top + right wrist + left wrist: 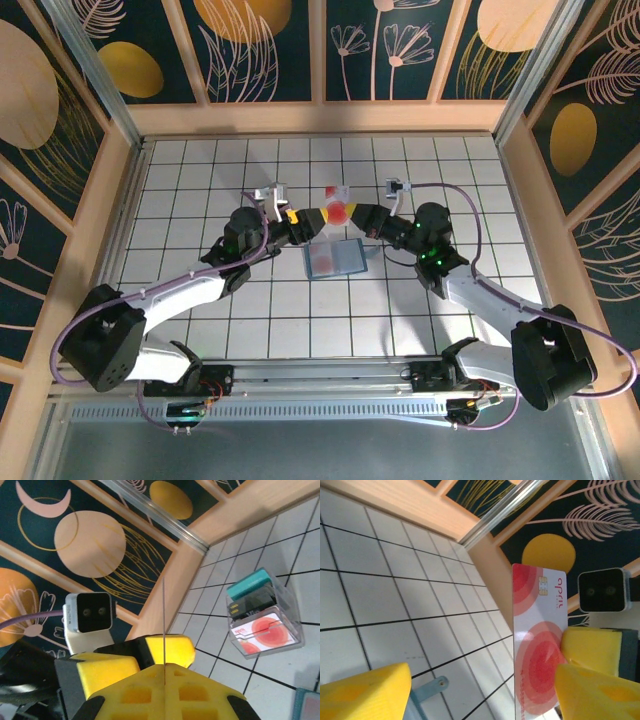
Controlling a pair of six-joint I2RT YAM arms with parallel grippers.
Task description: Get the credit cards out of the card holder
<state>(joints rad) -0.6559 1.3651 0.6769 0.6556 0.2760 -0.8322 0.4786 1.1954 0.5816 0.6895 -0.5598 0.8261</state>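
A red-pink credit card (540,645) is held flat above the table, seen edge-on as a thin line (164,625) in the right wrist view. My right gripper (164,672) is shut on its right edge. My left gripper (485,690) is open around the same card: one yellow finger (600,690) is close beside it and the other (365,695) is well apart. Both grippers meet over the table's middle, left (318,215) and right (358,213). The card holder (335,260) lies open and flat just in front of them, with a reddish card in one pocket.
A clear plastic box (262,615) on the tiles holds teal, black and red-pink cards. A corner of the card holder (307,705) shows low in the right wrist view, and its blue tab (427,690) sticks out to the right. Wooden walls (120,200) ring the tiled floor.
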